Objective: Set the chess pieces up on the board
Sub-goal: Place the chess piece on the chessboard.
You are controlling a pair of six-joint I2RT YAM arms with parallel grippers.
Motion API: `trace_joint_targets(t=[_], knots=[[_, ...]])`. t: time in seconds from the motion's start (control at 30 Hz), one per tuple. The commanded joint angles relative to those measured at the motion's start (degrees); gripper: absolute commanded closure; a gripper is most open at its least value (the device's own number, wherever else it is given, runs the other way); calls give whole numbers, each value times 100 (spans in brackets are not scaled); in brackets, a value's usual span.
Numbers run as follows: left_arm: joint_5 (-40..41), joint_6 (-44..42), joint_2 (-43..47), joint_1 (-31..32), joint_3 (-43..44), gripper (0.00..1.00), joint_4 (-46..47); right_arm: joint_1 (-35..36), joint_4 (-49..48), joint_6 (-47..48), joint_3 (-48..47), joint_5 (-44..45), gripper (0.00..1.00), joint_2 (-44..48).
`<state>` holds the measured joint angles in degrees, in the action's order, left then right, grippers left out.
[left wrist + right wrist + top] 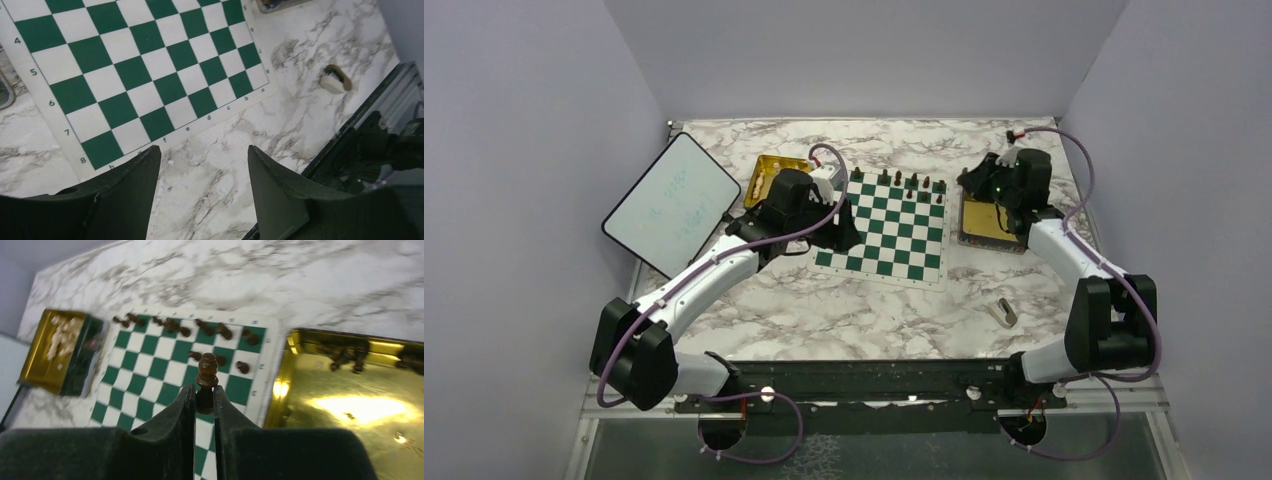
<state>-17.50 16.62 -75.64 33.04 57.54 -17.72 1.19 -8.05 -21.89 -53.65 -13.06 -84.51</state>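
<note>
The right claw point(203, 392) is clamped on a dark brown piece point(206, 371), whose round head pokes up past the fingertips. It is held up near the right edge of the board point(150, 365), beside the right gold tray point(350, 405). Other dark pieces point(210, 330) stand along the board's far rows. The left claw point(204, 155) has its jaws apart and empty, above the marble table point(300, 115) just off the board's edge. Pale pieces point(59, 335) lie in the left gold tray point(37, 365).

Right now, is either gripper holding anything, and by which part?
Right gripper pinches a dark brown turned chess piece by its lower stem, head clear above the jaws. Left gripper is open, empty.
</note>
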Motion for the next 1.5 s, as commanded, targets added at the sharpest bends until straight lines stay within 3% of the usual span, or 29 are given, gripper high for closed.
trace_joint_targets(t=[0.0,0.23,0.5,0.87,1.13,1.47], knots=[[-648,927,-78,-99,350,35,734,424,-970,938,400,-1332,85,487],[-889,878,-480,-113,1289,36,480,1388,-2032,1383,1108,-1917,85,873],[-1074,569,-880,-122,1995,36,65,1985,-2882,1711,1693,-2349,84,1162],[-1696,214,-1419,-140,2726,41,-505,2284,-2813,1612,1629,-2477,85,1296],[-2135,319,-1759,-140,2769,48,-514,2335,-2800,1622,1680,-2364,85,1448],[-2507,438,-2104,-140,2909,49,-391,2406,-2452,1640,1554,-2190,85,1501]])
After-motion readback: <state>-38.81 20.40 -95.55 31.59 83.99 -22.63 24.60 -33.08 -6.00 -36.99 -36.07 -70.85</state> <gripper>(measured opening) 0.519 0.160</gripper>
